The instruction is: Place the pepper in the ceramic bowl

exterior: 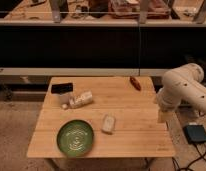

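The small dark red pepper [135, 83] lies near the far right edge of the wooden table [131, 107]. The green ceramic bowl [75, 137] with pale swirl markings sits at the front left of the table. My white arm hangs at the table's right side, and the gripper [162, 116] points down beside the right edge, well in front of the pepper and far right of the bowl. Nothing shows in the gripper.
A whitish bottle [80, 99] lies on its side at the left. A dark flat object [62, 88] sits behind it. A small pale block [109, 124] lies right of the bowl. A blue-grey box [196, 133] rests on the floor at the right. Dark shelving stands behind the table.
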Controlling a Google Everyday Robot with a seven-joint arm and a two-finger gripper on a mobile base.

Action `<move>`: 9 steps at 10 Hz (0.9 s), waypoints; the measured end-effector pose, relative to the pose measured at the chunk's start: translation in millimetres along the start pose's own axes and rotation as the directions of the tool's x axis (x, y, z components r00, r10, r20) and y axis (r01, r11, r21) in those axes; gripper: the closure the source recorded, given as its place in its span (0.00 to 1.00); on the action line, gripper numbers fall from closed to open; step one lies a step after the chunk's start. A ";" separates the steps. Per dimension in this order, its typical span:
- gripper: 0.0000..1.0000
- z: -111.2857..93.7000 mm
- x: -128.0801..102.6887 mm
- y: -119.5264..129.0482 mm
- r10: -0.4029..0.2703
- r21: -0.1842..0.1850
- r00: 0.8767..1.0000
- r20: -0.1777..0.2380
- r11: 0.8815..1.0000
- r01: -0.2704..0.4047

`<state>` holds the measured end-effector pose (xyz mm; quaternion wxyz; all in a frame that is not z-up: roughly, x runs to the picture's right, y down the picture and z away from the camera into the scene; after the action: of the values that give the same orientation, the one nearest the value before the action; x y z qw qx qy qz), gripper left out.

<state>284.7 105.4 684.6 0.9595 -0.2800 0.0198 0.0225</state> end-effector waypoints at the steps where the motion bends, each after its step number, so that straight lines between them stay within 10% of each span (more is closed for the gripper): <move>1: 0.35 -0.1 0.2 -0.3 0.001 0.000 1.000 0.000 1.000 -0.001; 5: 0.35 10.1 5.9 -56.5 0.032 0.052 1.000 0.000 0.998 -0.031; 9: 0.35 35.8 -20.8 -233.2 0.094 0.266 0.992 0.090 0.957 -0.115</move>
<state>277.5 -72.5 840.9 0.9863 -0.1436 0.0011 0.0810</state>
